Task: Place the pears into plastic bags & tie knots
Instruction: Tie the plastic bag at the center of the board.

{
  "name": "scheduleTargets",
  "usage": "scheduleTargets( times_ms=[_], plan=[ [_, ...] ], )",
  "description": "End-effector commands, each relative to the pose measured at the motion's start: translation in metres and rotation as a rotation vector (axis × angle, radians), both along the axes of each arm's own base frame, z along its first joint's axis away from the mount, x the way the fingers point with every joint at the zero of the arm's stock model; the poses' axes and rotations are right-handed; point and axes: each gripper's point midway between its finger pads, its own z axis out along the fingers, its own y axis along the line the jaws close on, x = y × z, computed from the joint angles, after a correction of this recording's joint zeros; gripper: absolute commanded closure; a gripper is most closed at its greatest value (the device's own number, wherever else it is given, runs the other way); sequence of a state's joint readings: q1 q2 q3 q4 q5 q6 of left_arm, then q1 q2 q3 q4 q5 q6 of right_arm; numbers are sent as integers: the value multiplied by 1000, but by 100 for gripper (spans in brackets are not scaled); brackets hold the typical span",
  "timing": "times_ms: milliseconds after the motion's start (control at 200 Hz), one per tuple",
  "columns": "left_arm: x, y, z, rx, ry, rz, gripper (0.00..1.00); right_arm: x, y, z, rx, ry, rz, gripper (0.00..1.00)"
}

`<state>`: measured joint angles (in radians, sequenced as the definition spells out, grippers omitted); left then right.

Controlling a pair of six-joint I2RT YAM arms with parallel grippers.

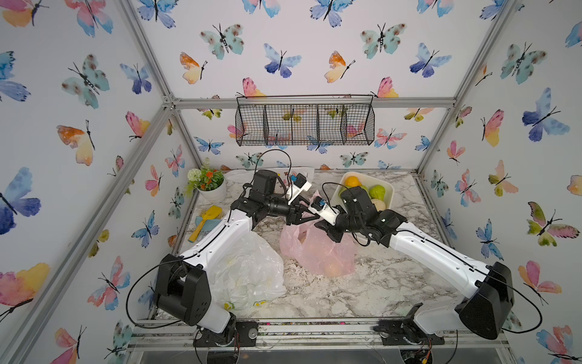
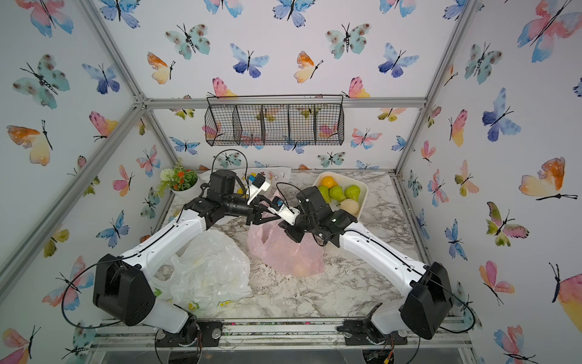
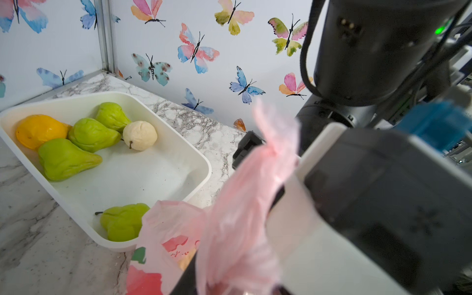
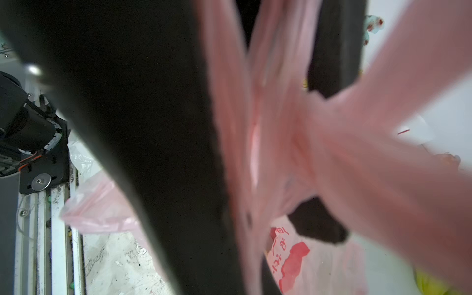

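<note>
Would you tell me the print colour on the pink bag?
Red print; right wrist view shows it best.

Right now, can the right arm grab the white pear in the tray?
Probably not yet. The pear lies uncovered in the tray, close beside that arm, but the right gripper looks tangled in the handles of the pink bag. It would likely have to free itself first.
</note>
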<state>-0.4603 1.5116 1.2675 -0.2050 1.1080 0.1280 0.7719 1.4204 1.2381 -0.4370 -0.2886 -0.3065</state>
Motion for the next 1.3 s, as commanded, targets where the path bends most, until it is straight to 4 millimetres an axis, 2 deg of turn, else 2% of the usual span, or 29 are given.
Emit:
scheduleTargets(
  times_ms=[0,70,160,230,345,395,450,581,686,746,916,1001,1196,1296],
  plan=[
    [0,-4,8,-30,-19,-18,82,-2,0,1,4,18,-5,82],
    [1,-3,6,-27,-19,-17,86,-3,-2,5,15,16,-14,75],
    [3,-1,3,-19,-27,-8,92,-5,-7,21,65,23,-48,52],
    [5,4,0,-14,-42,2,96,-1,-18,46,151,48,-105,40],
    [10,10,-2,-18,-72,16,98,21,-46,83,313,145,-231,30],
    [13,10,-2,-15,-79,24,98,36,-57,90,358,233,-297,30],
    [13,9,1,-18,-86,21,98,47,-59,91,394,361,-331,32],
    [15,8,-1,3,-85,33,98,51,-36,100,481,564,-293,39],
    [18,8,-5,28,-77,43,98,59,-30,110,522,583,-288,41],
    [19,8,-6,35,-72,50,97,56,-23,112,522,589,-254,43],
    [21,7,-5,35,-63,50,96,52,-5,104,472,597,-214,46],
    [22,7,-7,40,-58,53,96,49,0,111,486,587,-184,47],
    [25,8,-13,60,-44,68,96,45,1,130,523,545,-146,48],
    [27,8,-14,66,-45,74,96,45,-2,117,473,546,-163,48]
  ],
)
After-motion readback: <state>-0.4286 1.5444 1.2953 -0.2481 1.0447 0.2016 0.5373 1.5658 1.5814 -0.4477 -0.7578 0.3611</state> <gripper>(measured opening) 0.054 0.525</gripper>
